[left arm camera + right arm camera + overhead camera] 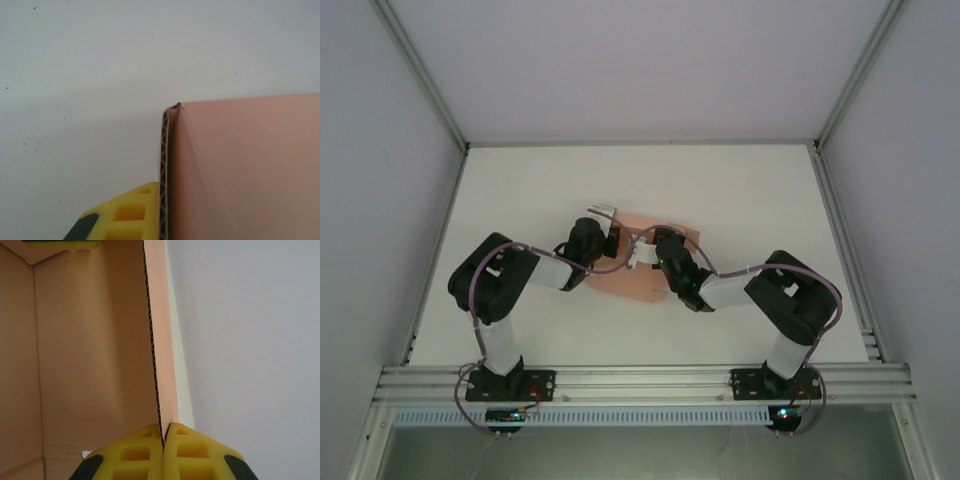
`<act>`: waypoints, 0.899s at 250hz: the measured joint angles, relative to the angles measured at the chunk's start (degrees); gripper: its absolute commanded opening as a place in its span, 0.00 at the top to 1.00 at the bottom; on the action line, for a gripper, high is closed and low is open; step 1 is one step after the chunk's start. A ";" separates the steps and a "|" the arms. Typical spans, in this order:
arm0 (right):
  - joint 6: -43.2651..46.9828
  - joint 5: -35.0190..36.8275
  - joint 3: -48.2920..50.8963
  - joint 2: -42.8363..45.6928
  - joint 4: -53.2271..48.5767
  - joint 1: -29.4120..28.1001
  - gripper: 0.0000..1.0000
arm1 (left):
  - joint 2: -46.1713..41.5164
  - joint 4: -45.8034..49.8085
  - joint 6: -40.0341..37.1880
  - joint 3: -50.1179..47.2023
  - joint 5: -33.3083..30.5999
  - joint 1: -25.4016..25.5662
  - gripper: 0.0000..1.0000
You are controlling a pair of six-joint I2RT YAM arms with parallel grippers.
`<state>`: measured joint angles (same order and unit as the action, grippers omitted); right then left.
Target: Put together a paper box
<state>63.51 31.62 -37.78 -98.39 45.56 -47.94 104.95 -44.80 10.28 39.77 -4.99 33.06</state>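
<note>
The paper box [632,283] is salmon-pink corrugated card, partly folded, lying mid-table between both arms. My left gripper [606,214] is at its far left corner. In the left wrist view one yellow finger [132,210] presses flat against the edge of an upright pink wall [250,170], which hides the other finger; the left gripper [162,189] is shut on that wall. My right gripper [638,248] reaches in from the right. In the right wrist view, the right gripper [163,429] has both yellow fingers [135,452] clamped on a standing wall [162,340], with the box's inside [95,355] to the left.
The white table [740,190] spreads around the card on all sides. Aluminium rails [840,230] run along its left and right edges, and a rail [640,380] carries both arm bases at the near edge. White walls enclose the cell.
</note>
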 measured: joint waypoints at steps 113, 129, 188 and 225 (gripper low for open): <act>-30.97 -15.39 -3.02 20.85 -32.02 9.20 0.08 | -3.37 2.58 5.95 -0.24 5.31 -2.62 1.00; -36.74 -22.60 -5.07 25.81 -37.97 13.73 0.09 | -5.73 3.37 7.06 -0.57 8.24 -3.43 1.00; -49.72 -41.40 -8.22 30.01 -50.45 17.70 0.52 | -11.39 6.75 9.35 -0.59 18.01 -4.35 1.00; -53.96 -46.10 -10.56 28.70 -54.29 18.36 0.80 | -12.55 9.05 9.35 -0.59 20.22 -4.31 1.00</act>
<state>9.54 -14.48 -48.34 -69.69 -8.73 -29.58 92.40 -35.75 19.64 39.18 15.22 28.75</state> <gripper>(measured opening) 0.351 0.090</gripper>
